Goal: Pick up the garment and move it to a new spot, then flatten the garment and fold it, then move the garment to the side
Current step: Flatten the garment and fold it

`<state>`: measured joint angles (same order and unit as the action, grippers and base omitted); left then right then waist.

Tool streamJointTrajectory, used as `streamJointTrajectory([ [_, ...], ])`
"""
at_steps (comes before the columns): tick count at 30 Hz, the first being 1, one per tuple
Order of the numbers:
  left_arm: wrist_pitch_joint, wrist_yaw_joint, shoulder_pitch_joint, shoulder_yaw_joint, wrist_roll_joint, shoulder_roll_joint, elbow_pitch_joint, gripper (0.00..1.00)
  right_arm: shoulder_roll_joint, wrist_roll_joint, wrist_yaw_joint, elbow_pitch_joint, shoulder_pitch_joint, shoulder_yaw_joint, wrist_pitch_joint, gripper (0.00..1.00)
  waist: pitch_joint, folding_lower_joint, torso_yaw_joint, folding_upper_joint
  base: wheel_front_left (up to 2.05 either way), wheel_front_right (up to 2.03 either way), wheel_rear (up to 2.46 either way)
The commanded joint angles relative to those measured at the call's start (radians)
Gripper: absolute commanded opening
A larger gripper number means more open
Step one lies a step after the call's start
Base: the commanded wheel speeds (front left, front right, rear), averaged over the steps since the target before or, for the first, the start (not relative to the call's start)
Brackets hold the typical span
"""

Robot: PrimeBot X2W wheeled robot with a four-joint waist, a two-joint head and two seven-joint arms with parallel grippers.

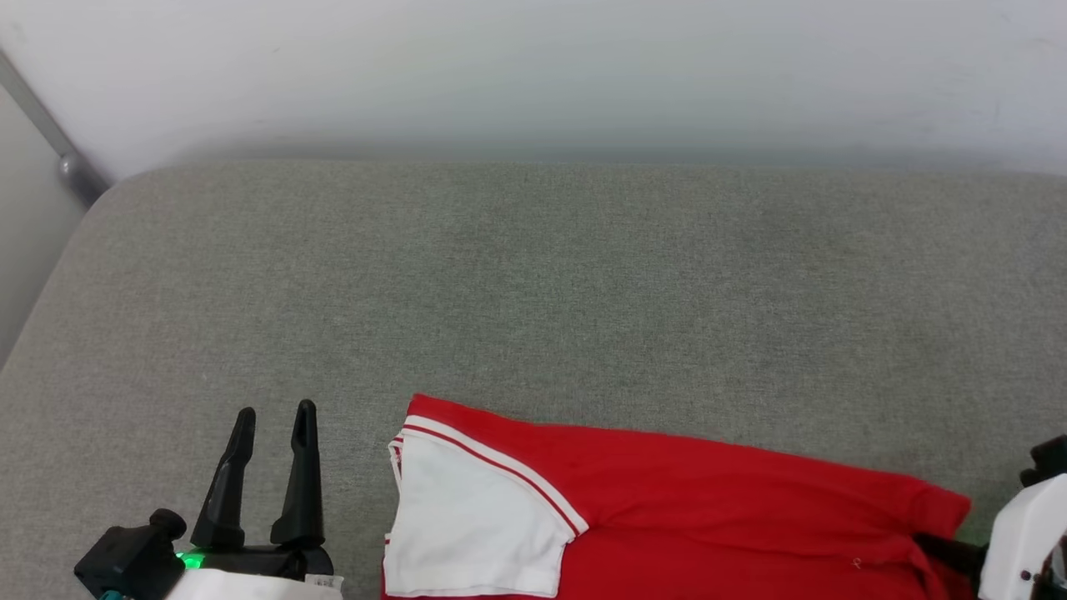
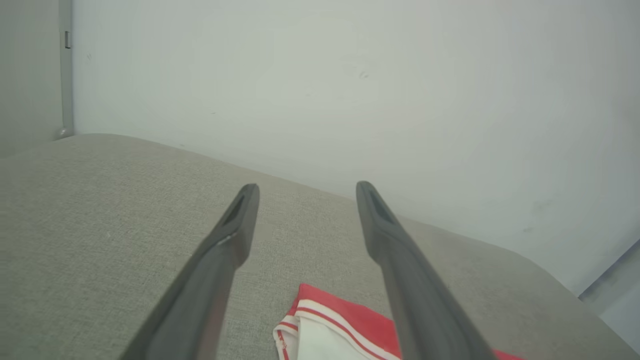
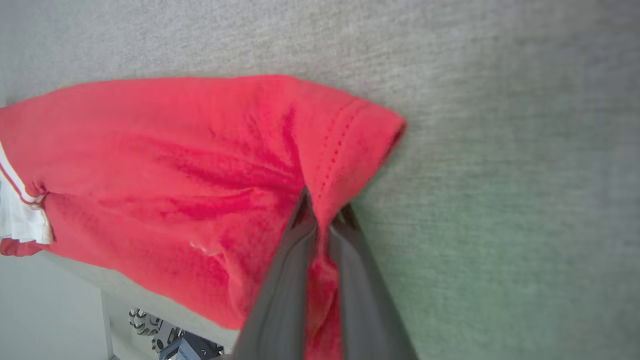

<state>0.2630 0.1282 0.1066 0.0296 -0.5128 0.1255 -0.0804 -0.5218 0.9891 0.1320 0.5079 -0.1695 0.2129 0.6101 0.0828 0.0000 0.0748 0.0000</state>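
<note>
The garment (image 1: pixel 667 508), a red T-shirt with a white sleeve and striped trim, lies along the near edge of the grey cushion (image 1: pixel 533 292). My right gripper (image 3: pixel 322 207) is shut on a pinched fold of red cloth near the hem corner; in the head view its dark fingers (image 1: pixel 946 550) reach into the garment from the lower right. My left gripper (image 1: pixel 271 417) stands open at the lower left, a little left of the white sleeve (image 1: pixel 467 521), holding nothing. In the left wrist view its two fingers (image 2: pixel 240 220) spread over the cushion, with the sleeve corner (image 2: pixel 325 335) below them.
A pale wall (image 1: pixel 533 75) runs behind the cushion. A grey pipe (image 1: pixel 50 133) slants down at the far left corner. The cushion's rounded left edge (image 1: pixel 50 283) drops off toward the floor. Broad bare cushion extends behind the garment.
</note>
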Motion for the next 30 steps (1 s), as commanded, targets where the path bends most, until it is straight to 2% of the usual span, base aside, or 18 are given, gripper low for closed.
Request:
streamJointTrajectory([
  [1,0.002,0.002,0.003,-0.003,0.007,0.0,0.004,1.0,-0.031,0.004,-0.003,0.011,0.022,-0.011,0.004,0.0,-0.002,0.0,-0.003,0.0,0.0,0.0,0.0],
  [11,0.002,0.003,0.011,-0.013,0.003,-0.001,0.024,1.0,-0.158,0.03,-0.002,0.011,0.029,-0.114,0.02,0.0,-0.012,0.0,-0.022,0.0,0.0,0.0,0.0],
  [15,0.002,0.003,0.019,-0.012,0.002,0.002,0.033,1.0,-0.204,-0.004,-0.002,0.024,0.035,-0.17,0.017,0.0,-0.019,0.0,-0.028,0.0,0.0,0.0,0.0],
  [23,0.002,0.003,0.031,-0.015,-0.003,-0.004,0.044,1.0,-0.19,-0.038,-0.002,-0.094,0.088,-0.294,0.084,0.0,-0.027,0.0,-0.043,0.0,0.0,0.0,0.0],
  [30,0.002,0.003,0.045,-0.034,0.007,-0.015,0.069,1.0,-0.066,-0.065,-0.002,-0.34,0.134,-0.351,0.268,0.0,-0.04,0.0,-0.058,0.0,0.0,0.0,0.0],
])
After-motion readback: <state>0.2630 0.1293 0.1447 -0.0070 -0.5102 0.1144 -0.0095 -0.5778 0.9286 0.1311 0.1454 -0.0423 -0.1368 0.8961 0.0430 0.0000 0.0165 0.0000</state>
